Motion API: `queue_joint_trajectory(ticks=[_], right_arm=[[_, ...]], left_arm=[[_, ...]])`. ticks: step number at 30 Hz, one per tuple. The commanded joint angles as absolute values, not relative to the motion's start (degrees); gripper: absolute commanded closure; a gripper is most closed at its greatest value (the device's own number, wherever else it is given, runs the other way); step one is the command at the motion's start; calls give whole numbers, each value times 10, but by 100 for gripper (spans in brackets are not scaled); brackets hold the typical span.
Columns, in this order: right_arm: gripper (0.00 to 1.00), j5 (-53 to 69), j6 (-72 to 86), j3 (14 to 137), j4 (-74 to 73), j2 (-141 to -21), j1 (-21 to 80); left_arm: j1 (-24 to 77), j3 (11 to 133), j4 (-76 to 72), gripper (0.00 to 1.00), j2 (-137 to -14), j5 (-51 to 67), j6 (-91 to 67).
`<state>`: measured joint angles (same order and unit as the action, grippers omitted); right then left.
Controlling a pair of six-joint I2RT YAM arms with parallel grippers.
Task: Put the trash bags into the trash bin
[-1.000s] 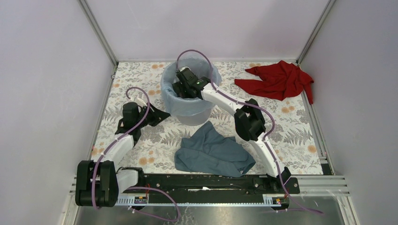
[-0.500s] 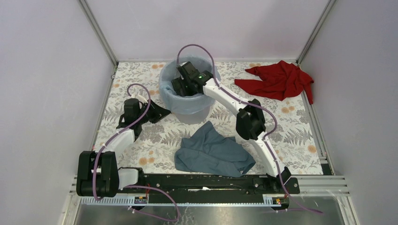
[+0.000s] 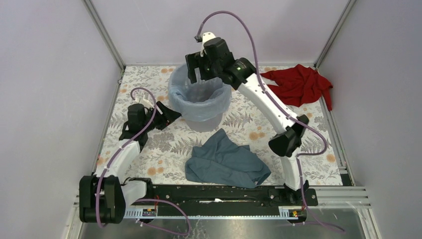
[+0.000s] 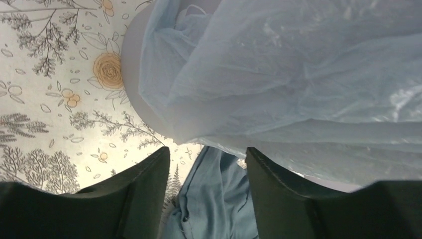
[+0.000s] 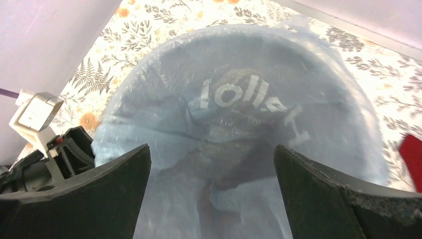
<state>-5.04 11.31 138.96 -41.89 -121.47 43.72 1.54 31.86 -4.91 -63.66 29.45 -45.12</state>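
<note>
Pale-blue crinkly plastic bag (image 3: 199,99) lines round light-grey plastic bin (image 3: 205,125), hem draped over the rim.
Right gripper (image 3: 200,78) hangs wide and empty above; left gripper (image 3: 170,113), also parted, sits beside the bin's wall, where a nudge might drag the hem loose.

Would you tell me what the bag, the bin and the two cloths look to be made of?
Trash bag: thin translucent plastic film, crinkled and glossy. Trash bin: likely smooth matte grey plastic. Slate-blue cloth and red cloth: soft fabric, folding limply.
</note>
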Motion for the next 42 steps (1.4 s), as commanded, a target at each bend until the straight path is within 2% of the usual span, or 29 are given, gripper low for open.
queue_joint_trajectory(ticks=[1, 7, 12, 16, 22, 26, 29, 37, 39, 42], right_arm=[[0, -91, 92, 1326, -422, -1111, 434], [0, -106, 107, 1113, -367, -952, 416], [0, -50, 119, 942, -294, -820, 400], [0, 26, 104, 744, -176, -720, 400], [0, 78, 143, 586, -17, -693, 400], [0, 108, 201, 483, 179, -719, 400], [0, 84, 231, 454, 286, -777, 400], [0, -39, 241, 530, 379, -956, 392], [0, -41, 243, 557, 387, -993, 377], [0, 28, 228, 615, 412, -1055, 338]], left_arm=[[18, 335, -1, 33, -585, 282, -427], [18, 306, -1, 21, -532, 311, -445], [27, 290, -5, 20, -517, 318, -475], [40, 273, -59, 18, -528, 308, -504], [47, 282, -140, 17, -597, 308, -528], [53, 296, -185, 18, -645, 297, -533], [63, 316, -218, 19, -693, 289, -537], [81, 414, -278, 22, -850, 261, -551], [81, 447, -283, 22, -884, 250, -556], [80, 477, -292, 24, -918, 233, -569]])
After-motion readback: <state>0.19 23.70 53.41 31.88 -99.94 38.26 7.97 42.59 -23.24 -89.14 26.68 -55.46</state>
